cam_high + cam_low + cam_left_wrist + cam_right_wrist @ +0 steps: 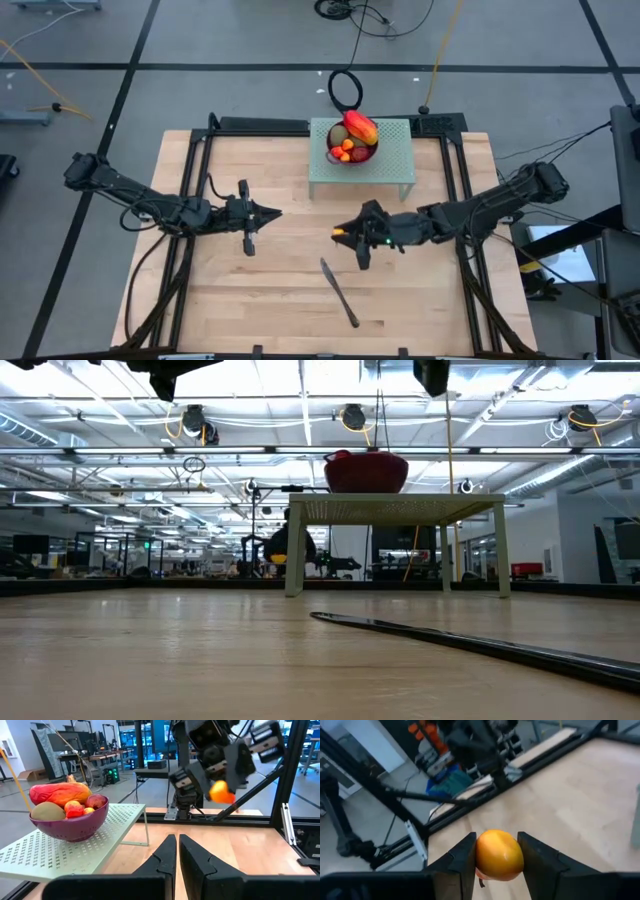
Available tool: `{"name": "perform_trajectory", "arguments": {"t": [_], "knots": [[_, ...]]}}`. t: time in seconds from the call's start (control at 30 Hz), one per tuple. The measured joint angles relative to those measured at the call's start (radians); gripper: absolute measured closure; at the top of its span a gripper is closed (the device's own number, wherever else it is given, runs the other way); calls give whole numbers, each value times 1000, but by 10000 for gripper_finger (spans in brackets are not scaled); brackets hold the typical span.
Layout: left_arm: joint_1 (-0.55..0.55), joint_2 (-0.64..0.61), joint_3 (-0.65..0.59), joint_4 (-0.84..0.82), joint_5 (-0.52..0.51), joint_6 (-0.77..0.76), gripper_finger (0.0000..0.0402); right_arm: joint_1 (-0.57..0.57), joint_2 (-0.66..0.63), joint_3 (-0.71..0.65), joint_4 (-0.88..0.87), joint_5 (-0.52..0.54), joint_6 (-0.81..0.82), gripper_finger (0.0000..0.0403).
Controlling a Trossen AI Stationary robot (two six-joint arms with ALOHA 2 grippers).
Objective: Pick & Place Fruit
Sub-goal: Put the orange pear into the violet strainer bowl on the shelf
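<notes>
A small round orange fruit (499, 856) sits between the fingers of my right gripper (346, 235), which hangs above the middle of the table. The purple bowl (70, 822) stands on a pale green perforated stand (362, 165) at the table's far side. It holds a red-yellow mango (59, 794), a brownish-green kiwi (46, 812) and small red pieces (95, 801). My left gripper (272, 212) is shut and empty. It hovers left of centre, pointing level toward the right gripper. My right gripper pinches the orange fruit by its two opposite sides (480, 857) between its two fingers (462, 862). The fingers come nearly level from the table's right side, pointing left. The fruit is lifted clear of the table, as the left wrist view shows (221, 792).
A long dark-handled knife (340, 292) lies slantwise on the wood near the table's front, below my right gripper. A black frame (460, 200) runs along the table's sides. Bare wood (250, 290) lies between the stand and the near edge.
</notes>
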Motion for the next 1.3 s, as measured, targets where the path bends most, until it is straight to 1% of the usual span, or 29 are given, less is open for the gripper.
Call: {"name": "perform_trajectory", "arguments": {"t": [0.17,0.33,0.7,0.8,1.03,1.1,1.2,1.3], "knots": [[0,0,0,0,0,0,380,-67,-7,0,42,-1,-77,279],[0,0,0,1,0,0,380,-152,-34,0,32,-4,-135,279],[0,0,-1,0,0,0,380,-387,-133,0,24,-6,-337,279],[0,0,-1,0,0,0,380,-446,-141,0,-7,-36,-392,279],[0,0,-1,0,0,2,380,-549,-130,0,-113,-70,-422,279],[0,0,-1,0,0,7,380,-570,-126,0,-97,-103,-425,279],[0,0,-1,0,0,25,380,-596,-122,0,-103,-113,-423,279],[0,0,-1,0,0,33,380,-620,-117,8,-102,-156,-422,279]]}}
